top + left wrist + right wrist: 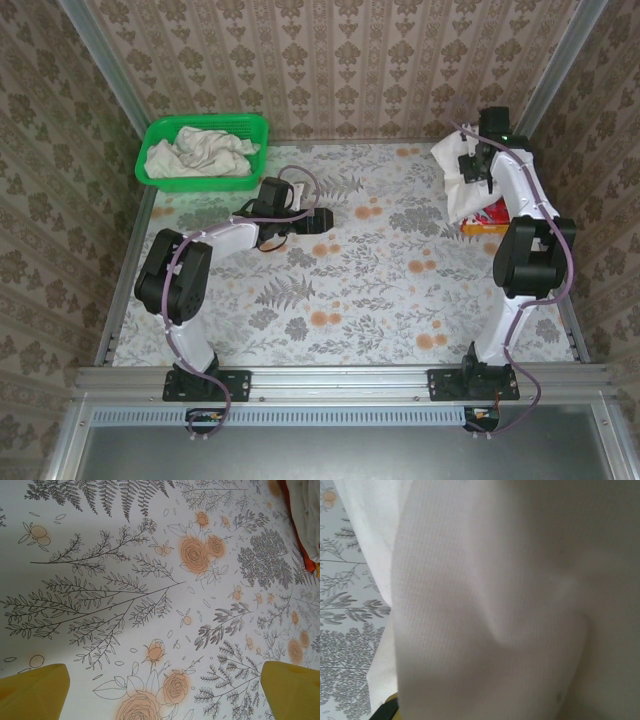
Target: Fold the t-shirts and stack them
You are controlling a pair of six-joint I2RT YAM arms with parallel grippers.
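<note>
On the counter (pixel 340 300), the left hand (pixel 328 220) gapes wide, holding nothing. At two o'clock a folded red-and-white shirt (pixel 490 216) lies under a white shirt (pixel 458 180) pinched by the right hand (pixel 478 165). At eleven o'clock, the basket (pixel 152 150) holds crumpled shirts (pixel 200 152), so I judge most of the folding remains.

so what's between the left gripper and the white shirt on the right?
Only bare floral table cover between left gripper and white shirt, per top view.

no legible text, no labels, brands or numbers visible
</note>
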